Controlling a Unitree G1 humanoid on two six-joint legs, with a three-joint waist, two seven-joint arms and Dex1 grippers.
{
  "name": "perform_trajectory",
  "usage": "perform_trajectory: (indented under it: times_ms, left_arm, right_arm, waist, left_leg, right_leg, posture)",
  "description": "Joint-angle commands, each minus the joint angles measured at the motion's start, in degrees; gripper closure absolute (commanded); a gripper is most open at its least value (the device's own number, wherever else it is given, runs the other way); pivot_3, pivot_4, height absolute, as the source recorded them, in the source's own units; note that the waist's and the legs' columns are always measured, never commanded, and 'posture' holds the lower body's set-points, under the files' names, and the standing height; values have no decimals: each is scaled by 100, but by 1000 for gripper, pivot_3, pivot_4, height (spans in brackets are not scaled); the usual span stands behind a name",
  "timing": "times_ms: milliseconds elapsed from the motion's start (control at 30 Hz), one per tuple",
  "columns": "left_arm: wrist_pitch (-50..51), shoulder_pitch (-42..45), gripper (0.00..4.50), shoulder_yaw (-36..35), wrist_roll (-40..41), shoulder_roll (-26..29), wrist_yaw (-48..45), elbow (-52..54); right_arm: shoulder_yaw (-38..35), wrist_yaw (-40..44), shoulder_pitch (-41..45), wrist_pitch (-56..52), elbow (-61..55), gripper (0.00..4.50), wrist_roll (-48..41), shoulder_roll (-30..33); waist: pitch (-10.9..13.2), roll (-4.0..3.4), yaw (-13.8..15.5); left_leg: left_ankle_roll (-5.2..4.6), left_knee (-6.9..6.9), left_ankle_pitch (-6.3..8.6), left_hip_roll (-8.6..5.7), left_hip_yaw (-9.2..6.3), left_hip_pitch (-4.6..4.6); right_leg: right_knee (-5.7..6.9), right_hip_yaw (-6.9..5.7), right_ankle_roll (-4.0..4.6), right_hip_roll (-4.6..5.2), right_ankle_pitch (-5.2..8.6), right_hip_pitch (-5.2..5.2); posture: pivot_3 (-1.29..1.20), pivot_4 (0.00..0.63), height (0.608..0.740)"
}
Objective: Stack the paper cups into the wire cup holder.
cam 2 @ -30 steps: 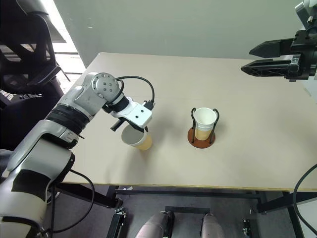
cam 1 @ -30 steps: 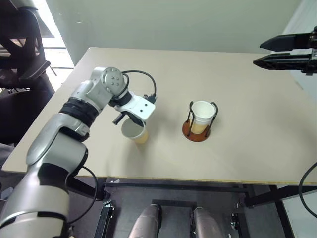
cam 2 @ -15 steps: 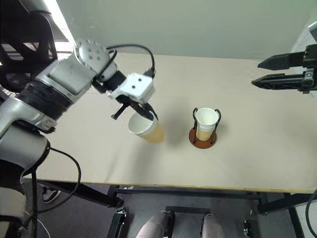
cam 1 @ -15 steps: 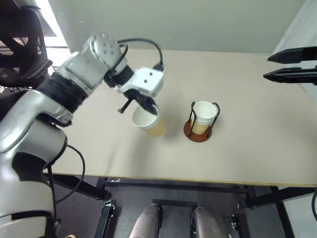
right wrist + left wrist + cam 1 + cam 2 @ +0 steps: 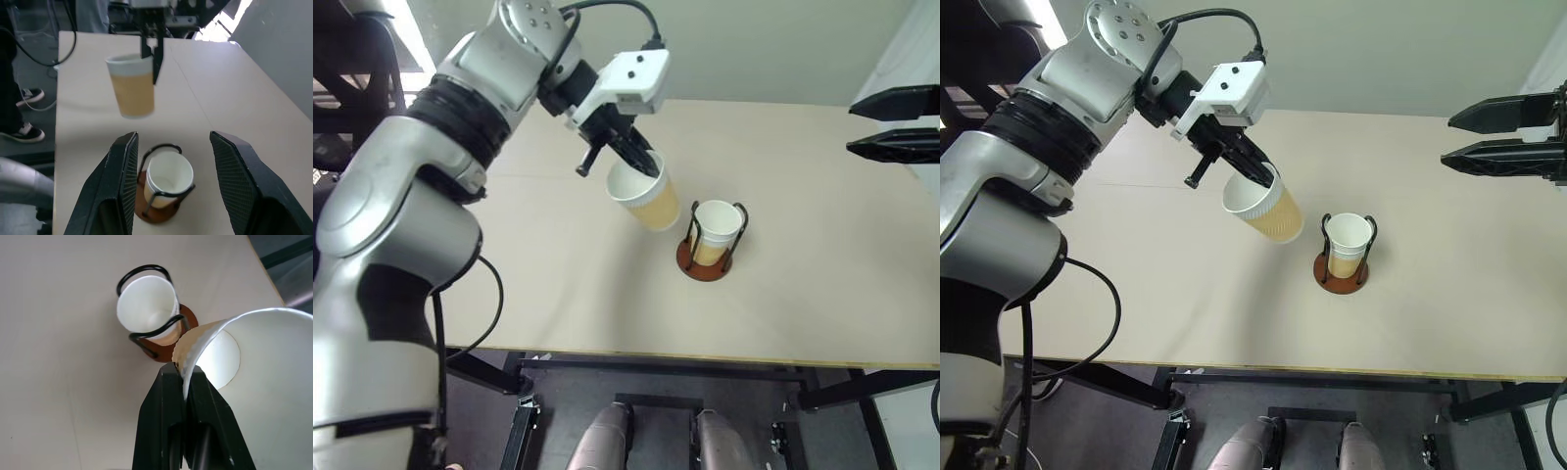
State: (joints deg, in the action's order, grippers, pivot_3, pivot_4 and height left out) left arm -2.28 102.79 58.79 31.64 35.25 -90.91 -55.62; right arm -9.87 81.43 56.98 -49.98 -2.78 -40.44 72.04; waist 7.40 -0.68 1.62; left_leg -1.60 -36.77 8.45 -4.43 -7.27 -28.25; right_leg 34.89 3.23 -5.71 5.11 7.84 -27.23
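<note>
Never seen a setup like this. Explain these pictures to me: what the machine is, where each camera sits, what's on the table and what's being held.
This is a humanoid robot with two arms. Two pictures come from cameras on its head, looking down over a beige table. The other two come from cameras on its wrists, looking along each end effector's black fingers. On the table stands a wire cup holder with a paper cup already in it. The left end effector pinches the rim of a second paper cup, lifted in the air beside the holder. The right end effector hangs open and empty off to the side.
</note>
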Motion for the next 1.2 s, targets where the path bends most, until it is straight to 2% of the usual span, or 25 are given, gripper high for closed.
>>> perform_trajectory:
  times_ms: [33, 300, 500, 733, 1033, 1200]
  left_arm:
    - [-229, 345, 4449, -198, -167, -215, -159, -356]
    - [-435, 540, 4449, -604, -686, -977, -159, -1043]
    - [-596, 662, 4449, -1109, -1224, -1357, -159, -1414]
    - [-702, 801, 4449, -1707, -1890, -1753, -159, -1736]
    - [-861, 694, 4449, -2496, -3006, -2287, -112, -1989]
    - [-936, 526, 4449, -2705, -3617, -2485, 343, -2055]
  right_arm:
    - [-292, 29, 91, -113, -113, 2208, -271, 146]
    - [-428, -25, -49, -396, -420, 2208, -665, 237]
    - [-913, 354, -1177, 217, -833, 2208, -444, 563]
    - [-953, 201, -1225, 306, -749, 2208, -573, 665]
    - [-905, 226, -1228, 362, -619, 2208, -571, 701]
    - [-1058, 212, -1380, 348, -634, 2208, -593, 720]
  waist:
    - [0, 0, 8]
    - [3, 1, 18]
    - [3, 1, 35]
    - [5, 0, 41]
    - [6, 0, 41]
    - [5, 0, 51]
  left_leg:
    - [-4, -6, 5, -3, 8, -1]
    - [-34, -50, 39, -10, 22, -27]
    - [-52, -99, 69, -14, 28, -49]
    - [-79, -151, 86, -21, 46, -62]
    - [-89, -153, 82, -31, 55, -58]
    - [-92, -151, 83, -32, 59, -58]
  right_leg:
    - [2, -5, 5, -4, 0, 0]
    - [-2, -2, -14, 4, 12, -2]
    - [2, -6, -34, 3, 27, -3]
    - [2, 9, -77, 9, 25, 2]
    - [3, 17, -108, 15, 27, 4]
    - [2, 13, -113, 14, 27, 5]
  posture:
    - [0, 150, 740]
    - [0, 150, 740]
    - [0, 150, 740]
    - [0, 150, 740]
    - [0, 150, 740]
    - [0, 150, 740]
